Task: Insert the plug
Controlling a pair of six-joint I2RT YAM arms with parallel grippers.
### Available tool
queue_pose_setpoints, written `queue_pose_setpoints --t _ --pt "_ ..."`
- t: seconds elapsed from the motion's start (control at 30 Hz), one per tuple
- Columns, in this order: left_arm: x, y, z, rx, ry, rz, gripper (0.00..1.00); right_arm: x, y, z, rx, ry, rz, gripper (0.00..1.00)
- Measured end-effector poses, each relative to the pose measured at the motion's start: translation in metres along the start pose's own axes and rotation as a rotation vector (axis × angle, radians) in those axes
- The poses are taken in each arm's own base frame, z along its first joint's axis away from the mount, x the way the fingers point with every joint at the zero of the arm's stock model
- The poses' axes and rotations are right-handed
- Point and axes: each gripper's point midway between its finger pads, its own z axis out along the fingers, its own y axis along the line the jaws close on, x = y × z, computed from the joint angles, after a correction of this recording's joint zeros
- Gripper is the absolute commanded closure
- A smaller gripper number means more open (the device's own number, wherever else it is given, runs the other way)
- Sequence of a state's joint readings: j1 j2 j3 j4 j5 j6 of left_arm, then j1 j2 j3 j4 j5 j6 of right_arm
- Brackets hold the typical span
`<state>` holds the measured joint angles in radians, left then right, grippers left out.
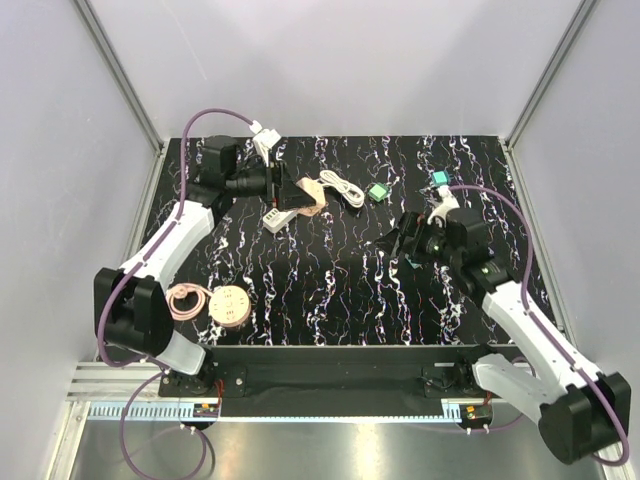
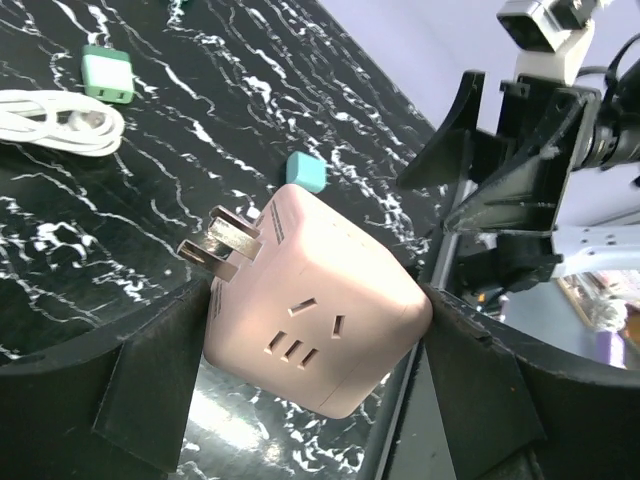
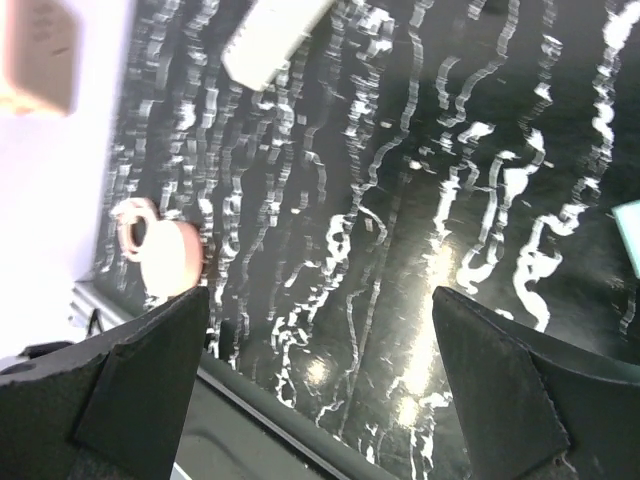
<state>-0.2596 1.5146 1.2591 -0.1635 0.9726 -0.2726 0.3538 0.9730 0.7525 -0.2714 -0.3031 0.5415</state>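
My left gripper [image 1: 292,196] is shut on a pink cube plug adapter [image 1: 311,198] and holds it above the table at the back left. In the left wrist view the pink cube [image 2: 320,320] sits clamped between both fingers [image 2: 150,390], its metal prongs [image 2: 220,245] pointing up and left and its socket face toward the camera. A white power strip [image 1: 272,219] lies just below the gripper; it also shows in the right wrist view [image 3: 275,40]. My right gripper [image 1: 405,245] is open and empty over the table's right middle [image 3: 320,380].
A white coiled cable [image 1: 341,187] and a green charger [image 1: 377,192] lie at the back centre. A teal block [image 1: 438,179] lies at the back right. A round pink socket hub [image 1: 230,305] with a coiled cord [image 1: 187,300] sits at the front left.
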Motion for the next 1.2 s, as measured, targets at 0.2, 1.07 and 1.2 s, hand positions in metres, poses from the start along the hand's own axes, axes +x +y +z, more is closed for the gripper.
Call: queue_pose_setpoints --t 0.2,1.07,1.2 --pt "-0.009 -0.005 0.012 -0.014 -0.073 -0.144 1.00 -0.015 0.027 -0.008 -0.139 -0.177 -0.018 0.02" --pt "0.050 0.008 0.034 -0.198 0.134 -0.507 1.00 -0.028 0.078 0.037 -0.141 -0.233 -0.450 0.04" --pt "0.061 -0.003 0.033 -0.132 0.183 -0.516 1.00 -0.005 0.084 0.034 -0.208 -0.184 -0.503 0.03"
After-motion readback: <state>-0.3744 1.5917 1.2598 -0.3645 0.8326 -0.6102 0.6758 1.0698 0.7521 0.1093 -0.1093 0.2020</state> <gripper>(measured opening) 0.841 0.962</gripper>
